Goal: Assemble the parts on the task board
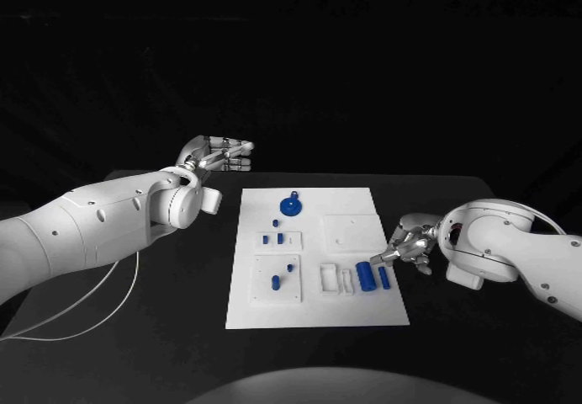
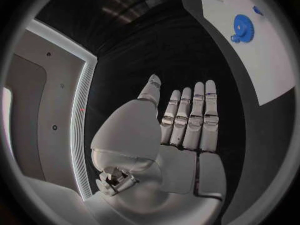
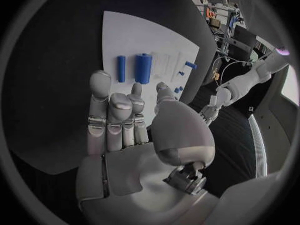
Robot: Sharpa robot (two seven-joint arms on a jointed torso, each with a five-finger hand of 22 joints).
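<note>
The right hand hangs at the right edge of the task board, fingers spread and holding nothing, their tips just beside two blue cylinders — a thick cylinder and a thin cylinder — that lie side by side near the board's lower right. In the right wrist view the same fingers reach toward those two pieces without touching them. The left hand is raised beyond the board's far left corner, well apart from it, fingers straight and held close together, empty; dark bench lies open between it and the plate.

On the white board, a blue gear sits near the far edge. Small blue pegs stand in a raised block at the left middle, and more small blue pieces stand on a flat square plate below it. A plain white square panel lies to the right of the pegs, with white slotted holders just left of the cylinders.
</note>
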